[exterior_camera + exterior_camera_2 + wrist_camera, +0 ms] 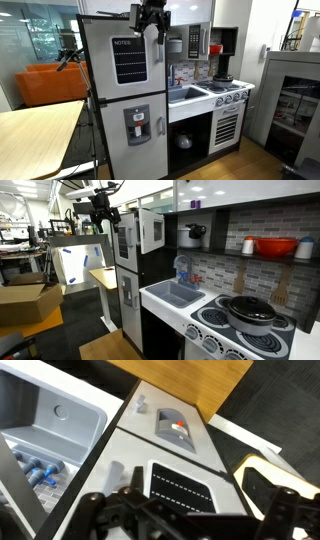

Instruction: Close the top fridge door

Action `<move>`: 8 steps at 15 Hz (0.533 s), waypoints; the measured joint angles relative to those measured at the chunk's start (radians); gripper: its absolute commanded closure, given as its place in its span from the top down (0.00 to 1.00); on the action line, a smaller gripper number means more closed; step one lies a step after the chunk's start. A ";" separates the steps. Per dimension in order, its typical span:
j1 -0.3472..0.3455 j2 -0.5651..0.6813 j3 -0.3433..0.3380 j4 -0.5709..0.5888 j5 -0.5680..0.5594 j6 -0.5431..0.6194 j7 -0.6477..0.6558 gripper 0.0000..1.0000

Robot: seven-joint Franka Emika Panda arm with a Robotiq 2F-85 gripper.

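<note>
The top fridge door [122, 58] is a light grey panel with a black "NOTES" chalkboard and a vertical bar handle [158, 62] on its sink side. In this exterior view it looks about flush with the fridge front. It also shows at a slant in the exterior view from the kitchen side [123, 242]. My gripper [152, 24] hangs in front of the door's upper part on the handle side, also visible here [100, 212]. The wrist view looks down the door onto the chalkboard [185, 488]. The gripper's fingers [195, 522] are spread wide and hold nothing.
Below is the taller grey door with a dispenser panel [138, 125] [172, 425]. A toy sink [188, 95] [60, 420], stove [228, 95] and microwave [195, 42] stand beside the fridge. A wooden table [35, 130] is on the fridge's other side.
</note>
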 measured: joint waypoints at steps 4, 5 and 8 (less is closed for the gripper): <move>0.020 -0.139 0.003 -0.099 0.020 -0.147 -0.081 1.00; 0.020 -0.174 0.002 -0.120 0.020 -0.179 -0.096 1.00; 0.014 -0.265 -0.025 -0.177 0.017 -0.256 -0.114 1.00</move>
